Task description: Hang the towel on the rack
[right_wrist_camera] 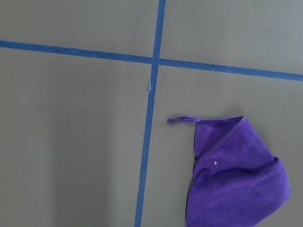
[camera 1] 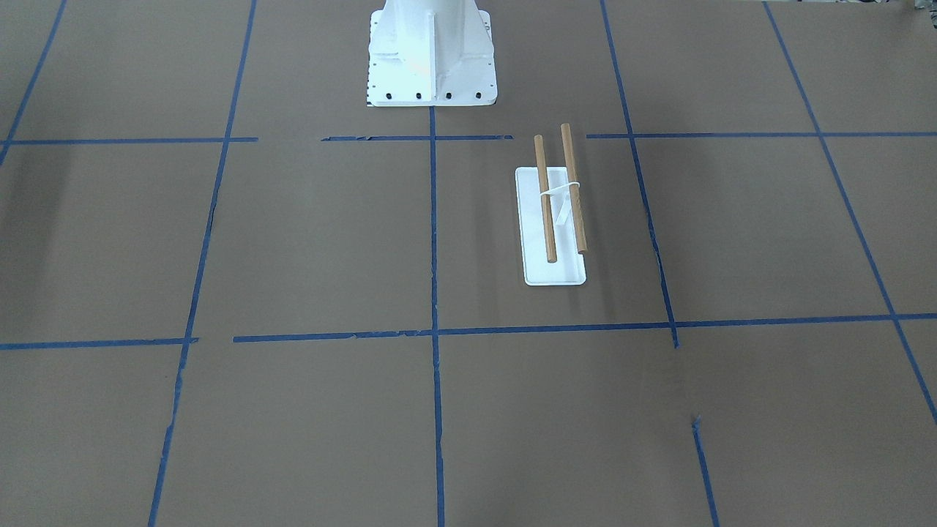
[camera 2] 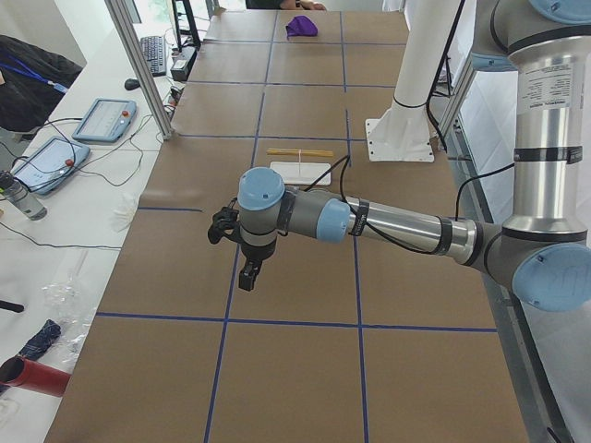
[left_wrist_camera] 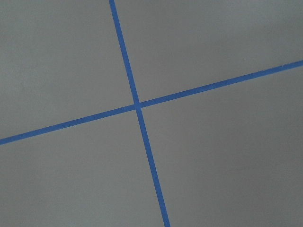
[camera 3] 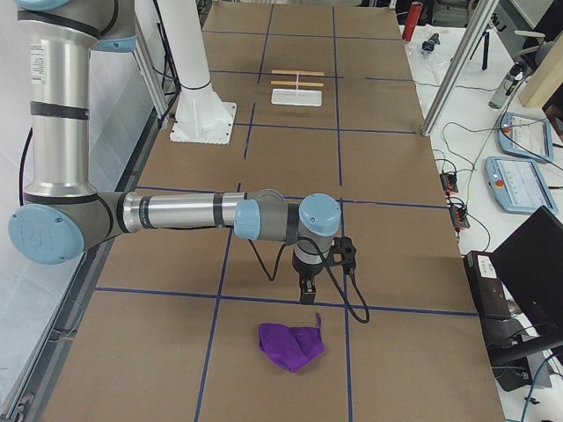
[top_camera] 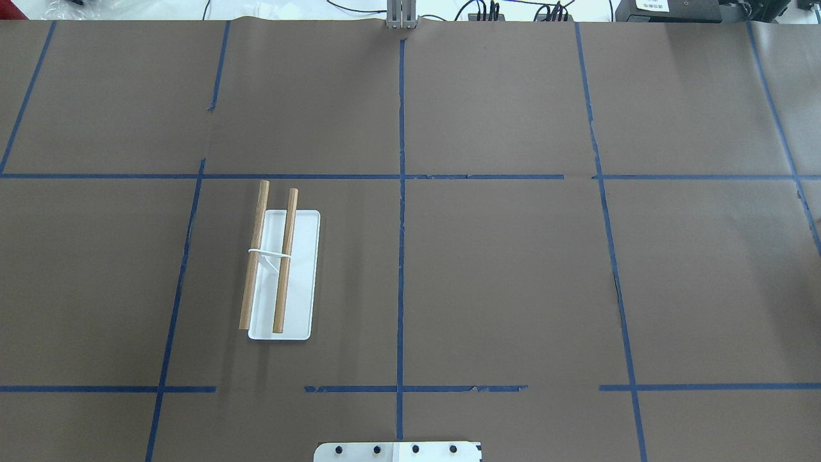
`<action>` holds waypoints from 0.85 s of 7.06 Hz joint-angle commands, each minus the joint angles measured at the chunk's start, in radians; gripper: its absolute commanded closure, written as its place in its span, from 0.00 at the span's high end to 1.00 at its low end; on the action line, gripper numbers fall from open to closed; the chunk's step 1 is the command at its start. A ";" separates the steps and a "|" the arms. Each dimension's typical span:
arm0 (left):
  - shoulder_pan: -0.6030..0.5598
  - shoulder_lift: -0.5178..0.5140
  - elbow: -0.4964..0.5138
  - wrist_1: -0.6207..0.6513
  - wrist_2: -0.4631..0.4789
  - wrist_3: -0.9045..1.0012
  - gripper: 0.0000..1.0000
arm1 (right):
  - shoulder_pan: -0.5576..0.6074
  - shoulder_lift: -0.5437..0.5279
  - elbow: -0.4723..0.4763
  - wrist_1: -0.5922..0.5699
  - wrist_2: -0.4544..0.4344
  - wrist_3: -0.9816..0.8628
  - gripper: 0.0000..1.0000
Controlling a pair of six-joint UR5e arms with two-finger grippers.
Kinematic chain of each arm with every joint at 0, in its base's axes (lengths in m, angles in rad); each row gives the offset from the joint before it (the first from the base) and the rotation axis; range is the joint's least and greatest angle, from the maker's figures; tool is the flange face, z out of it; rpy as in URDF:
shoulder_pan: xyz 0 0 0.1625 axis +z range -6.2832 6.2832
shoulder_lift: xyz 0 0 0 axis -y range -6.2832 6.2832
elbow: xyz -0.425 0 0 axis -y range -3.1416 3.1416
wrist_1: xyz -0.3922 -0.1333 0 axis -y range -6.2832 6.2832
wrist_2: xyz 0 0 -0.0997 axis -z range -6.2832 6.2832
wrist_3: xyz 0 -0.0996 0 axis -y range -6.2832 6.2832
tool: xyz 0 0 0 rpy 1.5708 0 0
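Note:
The purple towel (camera 3: 290, 345) lies crumpled on the brown table at the robot's right end. It also shows in the right wrist view (right_wrist_camera: 236, 175) with its thin loop (right_wrist_camera: 182, 119) pointing left, and far off in the exterior left view (camera 2: 302, 26). The rack (top_camera: 284, 256) stands bare on its white base plate (camera 1: 531, 219) on the robot's left side. It also shows in both side views (camera 2: 300, 152) (camera 3: 297, 73). My right gripper (camera 3: 306, 290) hangs above the table just short of the towel. My left gripper (camera 2: 249, 274) hangs over a tape crossing (left_wrist_camera: 138, 106), far from the rack. I cannot tell whether either gripper is open or shut.
The white robot pedestal (camera 1: 432, 58) is bolted at the table's robot side between the arms. Blue tape lines (top_camera: 401, 192) grid the brown surface. Teach pendants (camera 2: 102, 118) and cables lie on the side bench, with an aluminium post (camera 2: 138, 65) at the table's edge.

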 commanded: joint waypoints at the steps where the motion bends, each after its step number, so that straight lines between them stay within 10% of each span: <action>1: 0.000 -0.044 0.003 -0.057 0.006 -0.008 1.00 | 0.002 -0.019 -0.020 0.062 0.056 -0.032 1.00; 4: 0.000 -0.048 0.037 -0.125 0.000 -0.003 1.00 | 0.002 -0.062 -0.310 0.497 0.003 -0.306 1.00; 6: 0.000 -0.048 0.033 -0.125 -0.002 -0.003 1.00 | 0.002 -0.035 -0.455 0.590 -0.042 -0.386 1.00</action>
